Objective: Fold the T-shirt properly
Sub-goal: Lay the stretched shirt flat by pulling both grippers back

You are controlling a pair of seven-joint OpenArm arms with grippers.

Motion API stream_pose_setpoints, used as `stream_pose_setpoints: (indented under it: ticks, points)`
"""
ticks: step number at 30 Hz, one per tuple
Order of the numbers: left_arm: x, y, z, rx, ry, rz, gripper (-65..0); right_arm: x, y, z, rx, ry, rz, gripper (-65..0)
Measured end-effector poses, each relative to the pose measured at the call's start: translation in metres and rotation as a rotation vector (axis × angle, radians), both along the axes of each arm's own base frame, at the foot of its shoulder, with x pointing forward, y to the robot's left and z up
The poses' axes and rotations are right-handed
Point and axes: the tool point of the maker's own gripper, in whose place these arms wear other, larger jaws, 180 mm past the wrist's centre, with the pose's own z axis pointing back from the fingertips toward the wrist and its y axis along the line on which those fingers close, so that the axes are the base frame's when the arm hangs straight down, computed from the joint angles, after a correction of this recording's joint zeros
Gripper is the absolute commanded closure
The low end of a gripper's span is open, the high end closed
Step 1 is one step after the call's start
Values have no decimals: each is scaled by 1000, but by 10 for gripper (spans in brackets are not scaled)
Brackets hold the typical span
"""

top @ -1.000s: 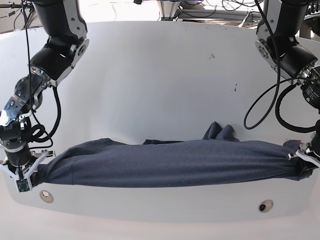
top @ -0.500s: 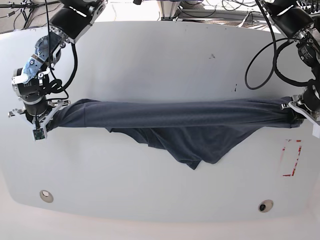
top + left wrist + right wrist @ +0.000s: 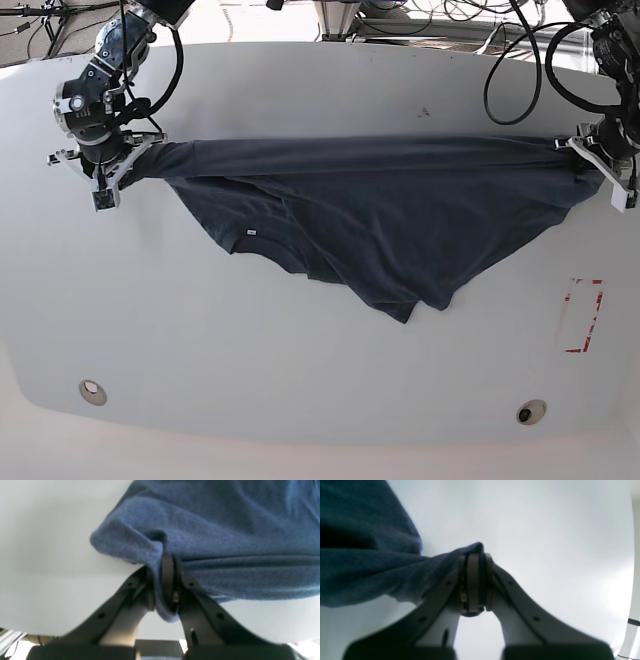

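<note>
T-shirt (image 3: 380, 225) stretched taut between two arms above the white worktop (image 3: 300, 380)

Left jaws (image 3: 162, 585) and right jaws (image 3: 475, 580) each clamp a bunched corner; fabric sags between them. Lowering both evenly, tension kept, should lay it flat.

In the left wrist view, a bunched edge of the blue T-shirt (image 3: 225, 530) is pinched between the two dark jaws of the left gripper (image 3: 163, 585), which are pressed together on the cloth. A small tuck of fabric is seen hanging below the pinch. The rest of the garment is spread up and to the right, creased in long folds. Behind it, the white tabletop (image 3: 50, 555) is seen.
</note>
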Motion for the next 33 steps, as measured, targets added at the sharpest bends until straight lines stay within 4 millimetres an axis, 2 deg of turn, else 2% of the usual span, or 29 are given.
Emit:
stream_pose_setpoints:
  ticks: [12, 17, 20, 24, 27, 29, 33]
  points:
    - [-27, 8, -13, 32, 87, -7, 0, -32, 12, -23, 58, 64, 4, -2]
    - [-33, 11, -15, 42, 104, -8, -3, -31, 19, -25, 80, 57, 2, -2]
    - [-36, 11, -17, 42, 115, -9, -83, -32, 23, -26, 91, 58, -1, -2]
    - [-39, 12, -18, 49, 125, -8, -260, -33, 22, -27, 87, 65, -3, -2]
    - [-44, 12, -21, 49, 139, -8, -367, -32, 23, -27, 87, 63, -1, -2]
    - [-48, 13, -23, 51, 150, -8, -406, -33, 22, -27, 86, 63, -2, -2]
    - [-48, 13, -23, 54, 155, -7, -422, -33, 22, -27, 86, 64, -3, -2]
